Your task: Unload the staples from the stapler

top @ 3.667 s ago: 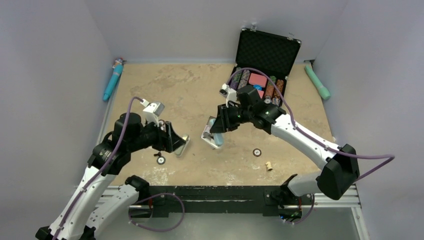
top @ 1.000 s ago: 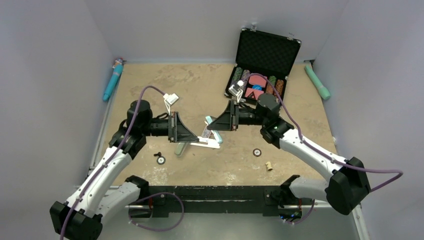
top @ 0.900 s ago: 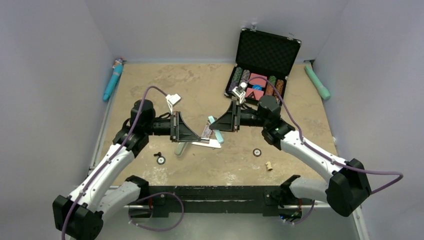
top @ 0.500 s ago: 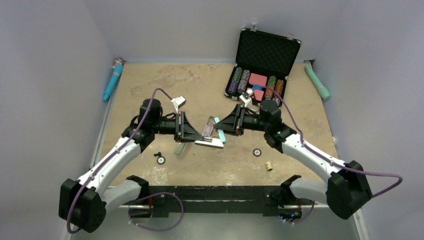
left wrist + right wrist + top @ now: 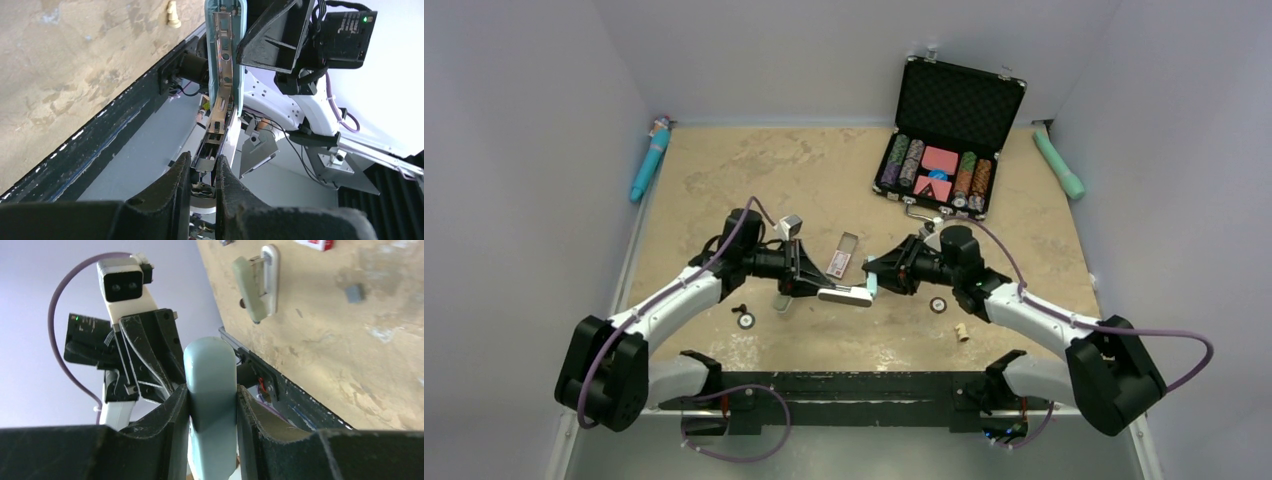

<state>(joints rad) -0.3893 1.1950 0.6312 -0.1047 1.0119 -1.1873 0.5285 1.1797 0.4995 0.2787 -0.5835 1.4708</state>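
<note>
The pale-blue stapler (image 5: 871, 288) hangs above the table's middle, held between both arms, its white-grey metal inner part (image 5: 844, 296) swung out to the left. My left gripper (image 5: 812, 288) is shut on the end of that metal part (image 5: 216, 125); its fingertips (image 5: 181, 167) pinch the part's sides. My right gripper (image 5: 211, 387) is shut on the blue body (image 5: 210, 365), also seen from above (image 5: 879, 282). A tiny grey bit that looks like staples (image 5: 354, 292) lies on the table.
An open black case (image 5: 954, 100) with chips stands at the back right. Teal tubes lie by the left wall (image 5: 650, 160) and right wall (image 5: 1060, 165). A red-labelled box (image 5: 839, 262), a silver-olive piece (image 5: 782, 300), two round bits (image 5: 745, 320) (image 5: 938, 305) and a small peg (image 5: 962, 331) lie around.
Both arms have dropped lower, carrying the stapler toward the near side. The labelled box now lies uncovered behind the grippers. My right grip is unchanged; my left gripper has closed on the metal part.
</note>
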